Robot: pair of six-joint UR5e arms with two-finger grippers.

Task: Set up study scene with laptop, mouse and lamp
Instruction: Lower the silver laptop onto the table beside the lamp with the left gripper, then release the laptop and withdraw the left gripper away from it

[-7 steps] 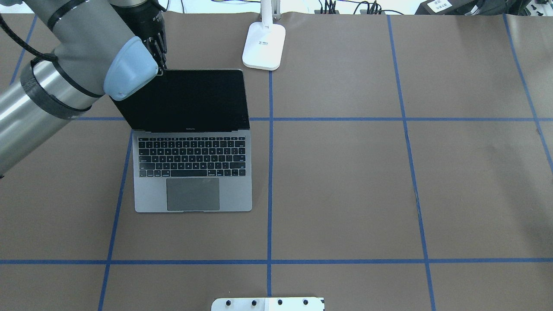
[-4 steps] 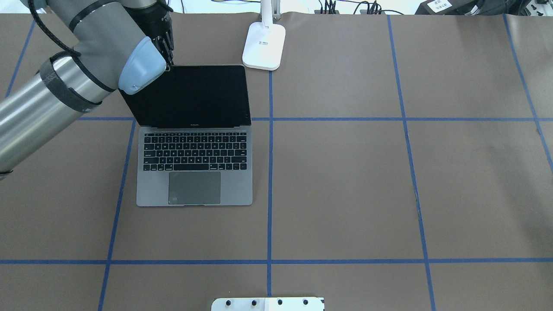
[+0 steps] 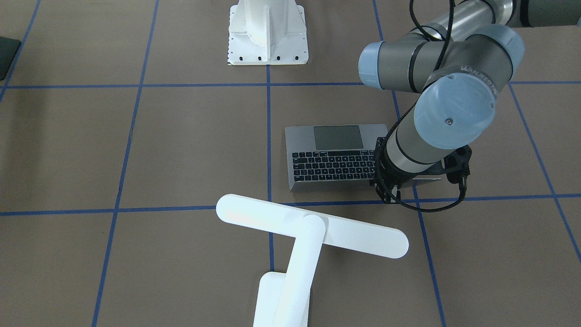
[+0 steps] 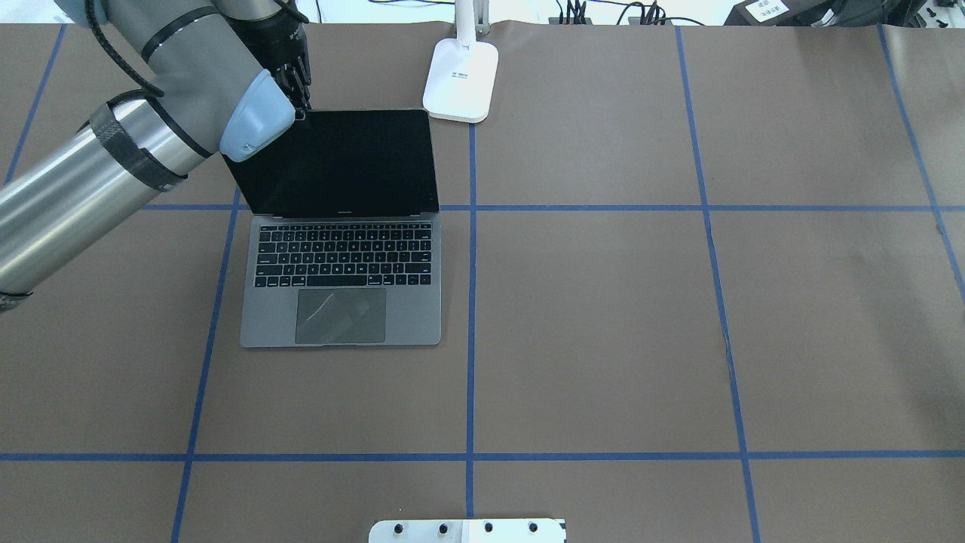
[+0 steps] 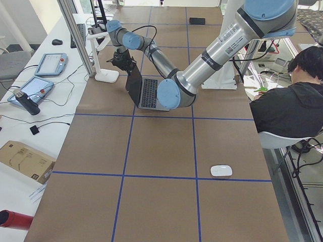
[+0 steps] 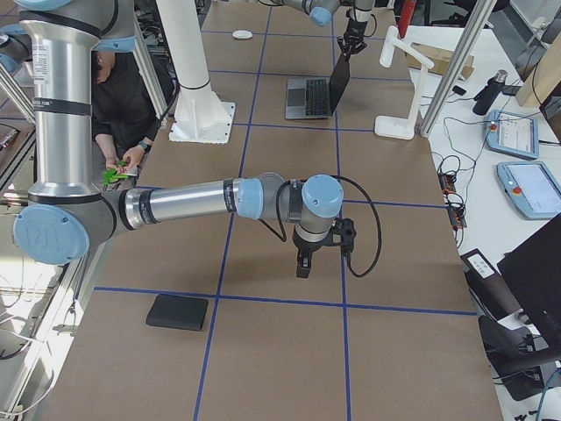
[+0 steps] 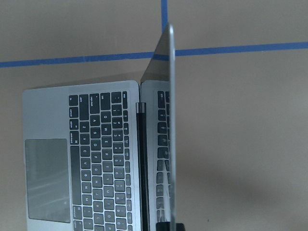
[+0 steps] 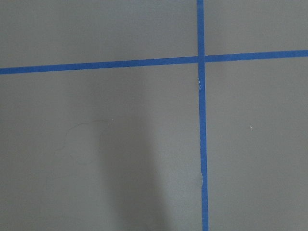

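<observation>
Front-facing view: laptop point(image 3: 333, 159) open on the brown paper, trackpad toward 12 o'clock. The left arm's wrist covers its side at 3 o'clock. Lamp point(image 3: 313, 231) at 6 o'clock from it, with the long bar head lying across a blue tape line. White pedestal point(image 3: 268, 36) at 12 o'clock, well apart.

Overhead view: left claw point(image 4: 299, 105) sits at the 11 o'clock corner of the dark screen, fingers on the lid's top edge. Lamp base at 1 o'clock from the laptop, just beside the lid's far corner.

Left-side view: mouse point(image 5: 221, 170) lies flat on the table at 5 o'clock from the laptop, well apart. A seated person point(image 5: 290, 96) is at 3 o'clock, past the table edge.

Right-side view: right claw point(image 6: 302, 263) hangs pointing down over the paper, nothing in it. It is released. Black pad point(image 6: 177, 311) at 8 o'clock from it.

Left wrist view: lid seen edge-on, running 12 to 6 down the middle, keyboard at 9 o'clock. A dark fingertip presses the lid edge at 6 o'clock. The claw looks clenched on the lid, though only a sliver of finger shows.

Right wrist view: brown paper and a cross of tape point(image 8: 201, 60).
</observation>
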